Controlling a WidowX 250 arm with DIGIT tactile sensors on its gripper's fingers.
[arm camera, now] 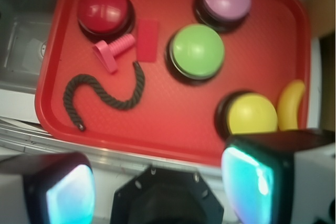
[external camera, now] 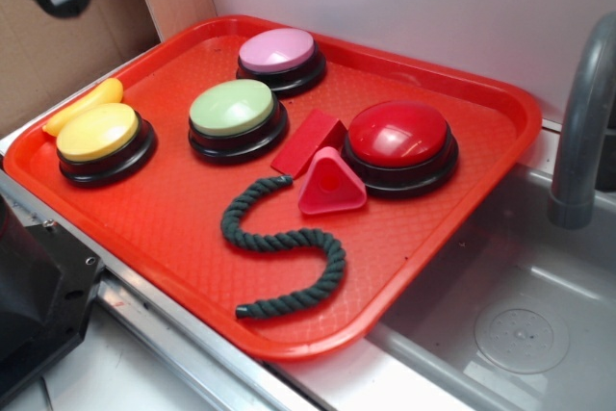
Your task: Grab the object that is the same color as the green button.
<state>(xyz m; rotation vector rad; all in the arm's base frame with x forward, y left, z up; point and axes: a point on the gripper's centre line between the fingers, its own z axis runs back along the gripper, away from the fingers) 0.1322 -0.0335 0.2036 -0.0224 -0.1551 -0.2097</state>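
The dark green twisted rope lies in an S-curve on the red tray, near its front edge. It also shows in the wrist view, at the left. The pale green button stands on its black base mid-tray, and in the wrist view it is right of the rope. My gripper hangs high above the tray's front edge, well clear of the rope. Its two fingers stand wide apart with nothing between them. In the exterior view only a dark part of the arm shows in the top left corner.
On the tray are a red button, a pink button, a yellow button, a pink toy bolt with a triangular head, a flat red block and a yellow banana. A grey sink with a faucet lies to the right.
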